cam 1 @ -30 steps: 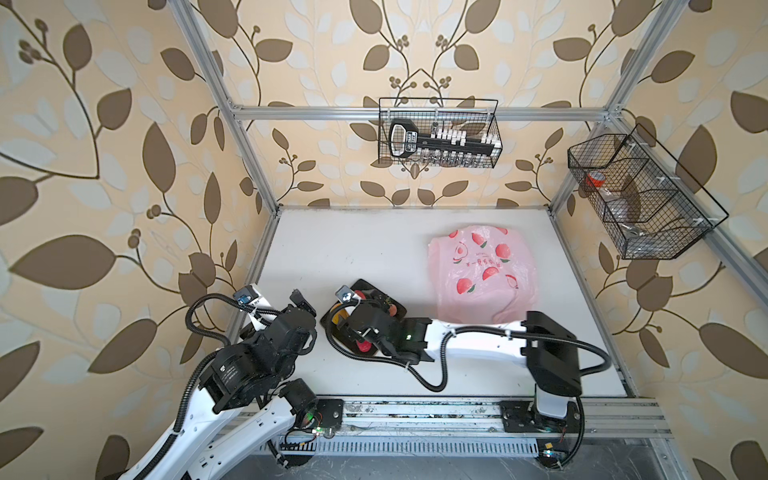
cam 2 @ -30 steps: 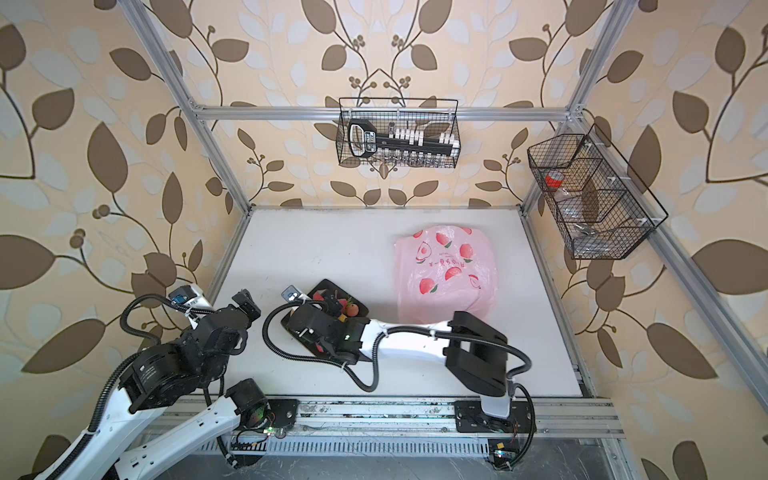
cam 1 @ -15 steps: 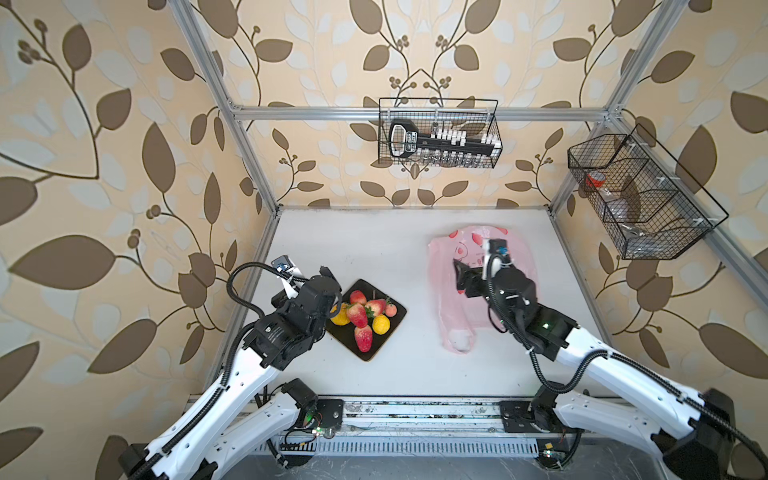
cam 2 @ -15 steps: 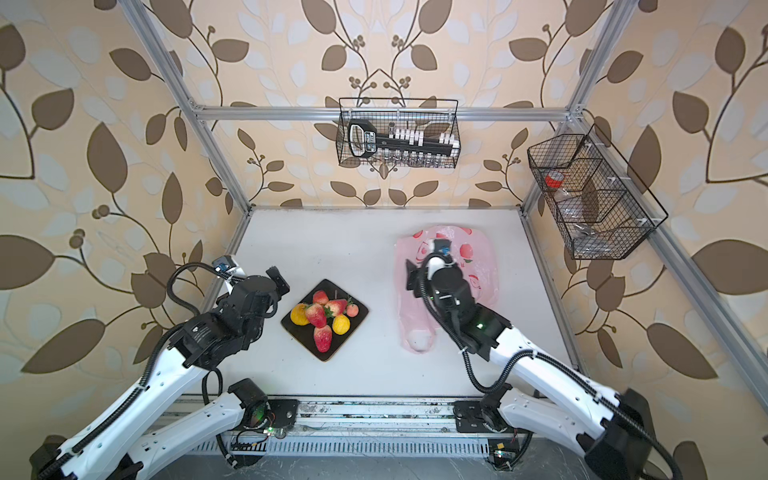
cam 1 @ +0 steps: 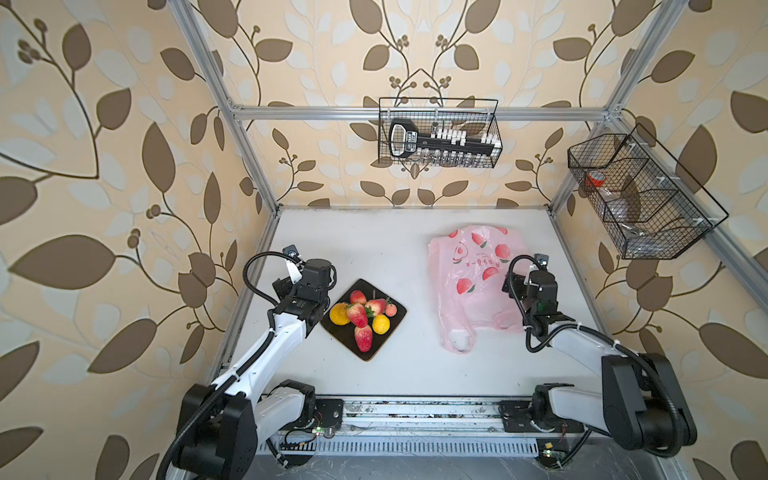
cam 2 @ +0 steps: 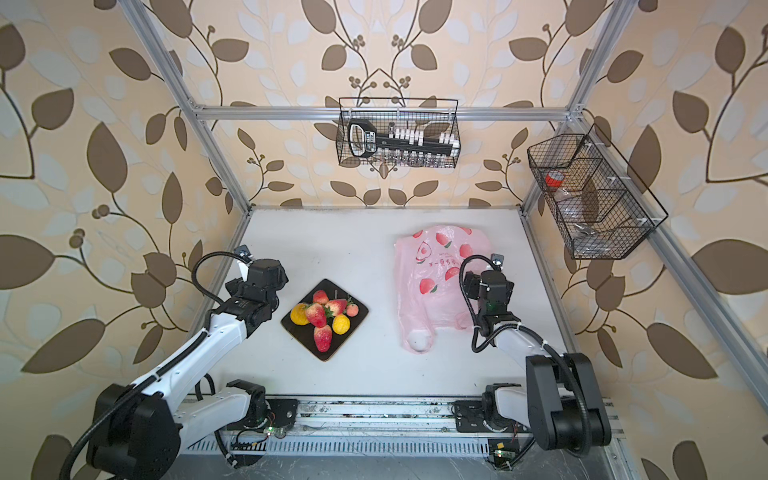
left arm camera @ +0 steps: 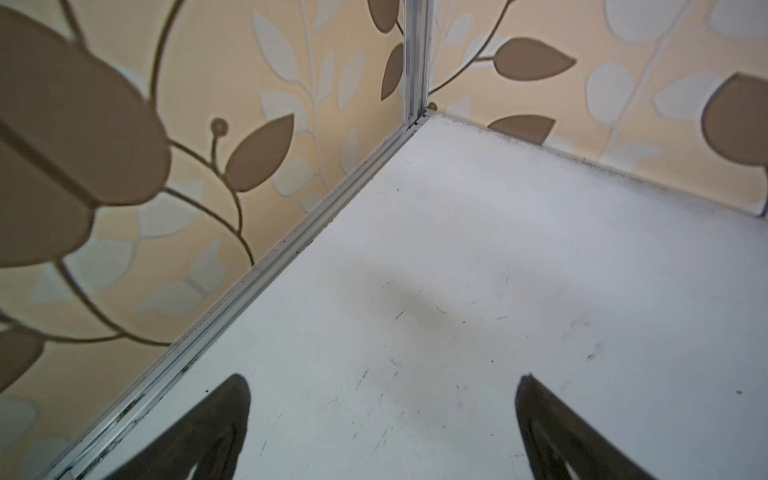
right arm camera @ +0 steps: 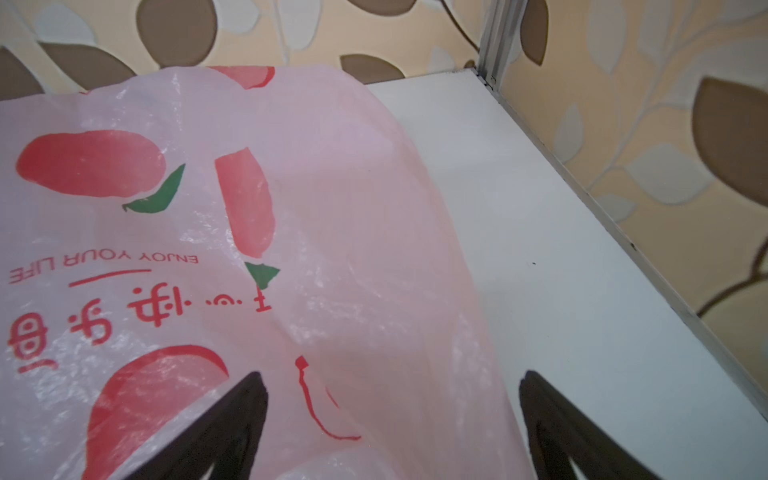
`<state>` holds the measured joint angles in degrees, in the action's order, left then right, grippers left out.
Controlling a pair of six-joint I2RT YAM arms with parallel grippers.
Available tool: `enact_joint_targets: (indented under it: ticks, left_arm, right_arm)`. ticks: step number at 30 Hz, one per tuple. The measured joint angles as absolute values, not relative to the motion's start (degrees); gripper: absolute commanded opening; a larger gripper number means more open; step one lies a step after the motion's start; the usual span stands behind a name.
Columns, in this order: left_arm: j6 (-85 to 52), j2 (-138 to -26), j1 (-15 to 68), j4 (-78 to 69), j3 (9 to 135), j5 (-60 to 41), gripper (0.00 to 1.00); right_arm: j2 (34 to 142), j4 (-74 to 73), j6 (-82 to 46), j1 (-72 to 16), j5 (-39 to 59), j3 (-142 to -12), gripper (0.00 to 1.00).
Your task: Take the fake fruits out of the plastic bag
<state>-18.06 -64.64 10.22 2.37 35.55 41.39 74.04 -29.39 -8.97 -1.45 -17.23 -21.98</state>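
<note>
1. On the white surface [cam 1: 374, 245], at 9 o'clock of the plastic bag [cam 1: 478, 282], the fake fruits [cam 1: 361, 318] sat piled on a dark square mat [cam 1: 343, 332]: strawberries [cam 1: 363, 337], orange [cam 1: 338, 313], lemon [cam 1: 380, 324], small peach [cam 1: 390, 309]. All were outside the bag and well apart from it.
2. Bag lay flat, pink, peach prints facing up, with one handle loop [cam 1: 457, 341] at its 6 o'clock end.
3. At 10 o'clock of the mat, just beside it, left jaws were spread wide with nothing between them, fingers [left arm camera: 208, 428] over bare surface.
4. At the bag's 3 o'clock edge, right jaws were spread wide, gripping nothing, with one finger [right arm camera: 224, 424] above the plastic.
5. Wire basket [cam 1: 438, 133] hung on the wall at 12 o'clock, and a second basket [cam 1: 640, 195] at 2 o'clock.
</note>
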Motion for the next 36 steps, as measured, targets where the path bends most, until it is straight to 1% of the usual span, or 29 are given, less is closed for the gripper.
enact_joint_targets:
  ticks: [6, 10, 14, 18, 23, 25, 31, 36]
  left_arm:
    - [-11.38, -71.59, 4.73, -10.24, 29.85, 35.97, 0.99]
    - [-9.23, -72.31, 4.45, -18.31, 24.18, 31.79, 0.99]
    - [-8.08, -75.26, 4.43, -25.69, 21.65, 28.49, 0.99]
    - [-7.29, -79.15, 4.43, -33.89, 20.34, 25.5, 0.99]
    - [-5.98, -81.8, 4.4, -37.32, 20.32, 21.65, 0.99]
    - [-5.28, -84.71, 4.4, -43.0, 19.55, 20.91, 0.99]
    - [-4.89, -86.87, 3.62, -42.04, 19.77, 18.83, 0.99]
    - [-4.86, -86.76, 3.29, -42.09, 19.77, 18.31, 0.99]
  right_arm:
    - [83.05, -47.22, -6.09, -0.27, -12.8, -18.22, 0.96]
    - [85.25, -57.82, -5.26, 0.16, -10.04, -13.91, 0.97]
    - [85.56, -61.54, -5.28, 0.62, -9.58, -12.62, 1.0]
    - [85.54, -64.07, -5.32, 0.67, -9.85, -12.62, 1.0]
    - [85.54, -64.9, -5.3, 0.67, -10.07, -12.62, 1.0]
    - [85.54, -64.99, -5.3, 0.67, -10.07, -12.64, 1.0]
    - [85.58, -64.69, -5.13, 0.67, -9.3, -12.71, 1.0]
    - [85.58, -64.49, -3.92, 0.67, -5.91, -12.71, 1.0]
